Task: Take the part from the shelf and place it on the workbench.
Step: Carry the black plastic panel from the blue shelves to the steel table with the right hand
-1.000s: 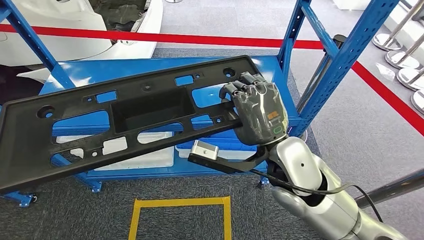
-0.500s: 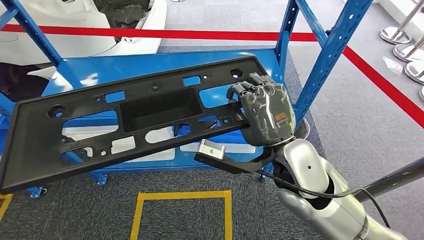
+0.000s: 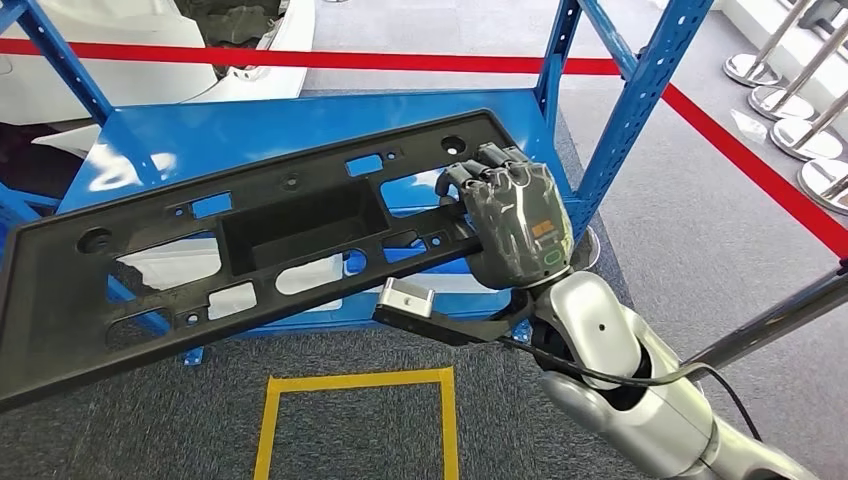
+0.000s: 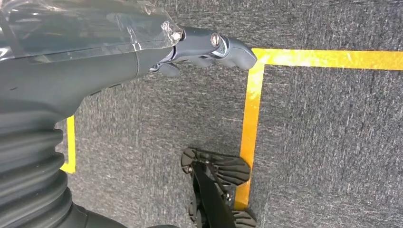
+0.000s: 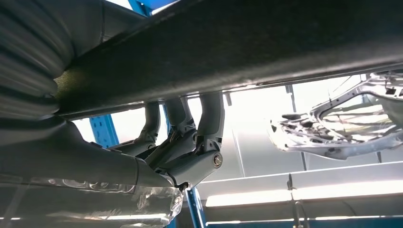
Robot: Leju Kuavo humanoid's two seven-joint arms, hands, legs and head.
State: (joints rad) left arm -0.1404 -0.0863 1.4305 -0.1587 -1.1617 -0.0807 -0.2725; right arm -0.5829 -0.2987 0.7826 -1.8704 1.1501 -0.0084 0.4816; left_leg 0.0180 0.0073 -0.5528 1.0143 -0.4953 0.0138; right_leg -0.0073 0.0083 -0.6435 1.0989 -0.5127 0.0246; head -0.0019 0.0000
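Note:
The part [image 3: 250, 250] is a long black plastic panel with several cutouts and a deep pocket in its middle. My right hand [image 3: 515, 225] grips its right end, fingers curled around the short right edge. It hangs tilted in front of the blue shelf [image 3: 250, 130], with its left end lower, over the carpet. In the right wrist view the part [image 5: 237, 52] runs across as a dark bar with my fingers [image 5: 209, 118] hooked around it. My left hand [image 4: 204, 45] hangs over the carpet, thumb out, holding nothing.
Blue shelf uprights [image 3: 640, 110] stand at the right of the hand. Yellow tape [image 3: 355, 380] marks a square on the grey carpet. A red barrier tape [image 3: 350, 62] runs behind the shelf, with white car body panels [image 3: 150, 50] beyond and stanchion bases [image 3: 790, 100] at the far right.
The whole picture has shifted a little, so the camera moved. My right hand keeps its grip, and the part's left end now hangs slightly lower in front of the shelf.

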